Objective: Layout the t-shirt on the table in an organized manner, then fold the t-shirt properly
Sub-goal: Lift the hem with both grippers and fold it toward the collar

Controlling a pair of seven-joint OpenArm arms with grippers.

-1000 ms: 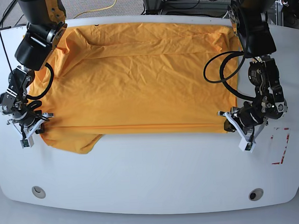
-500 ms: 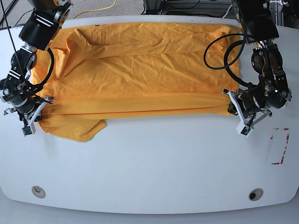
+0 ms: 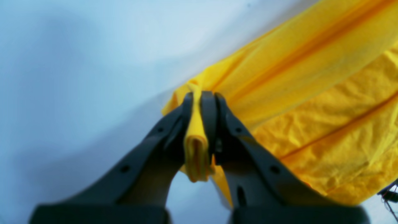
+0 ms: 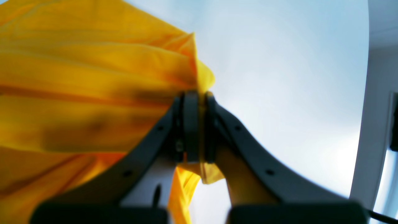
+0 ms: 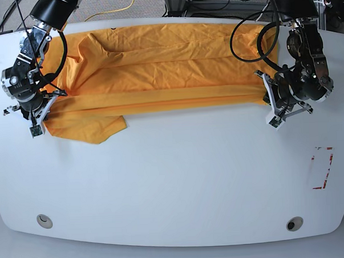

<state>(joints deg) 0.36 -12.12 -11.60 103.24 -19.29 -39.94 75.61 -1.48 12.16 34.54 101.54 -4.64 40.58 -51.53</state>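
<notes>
Across the far half of the white smooth tabletop [image 5: 174, 180] lies the wrinkled orange-yellow cotton t-shirt [image 5: 158, 72], its near edge gathered into a taut ridge with one sleeve spilling out below. The left end effector [image 5: 272, 104] is clamped on that ridge's one end, and the right end effector [image 5: 39, 115] pinches the other.

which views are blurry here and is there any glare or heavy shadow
Base view: sharp, evenly lit, soft shadows only on the table. Left wrist view: left gripper out of focus, t-shirt a bit soft. Right wrist view: right gripper and shirt blurred, no hard glare.
</notes>
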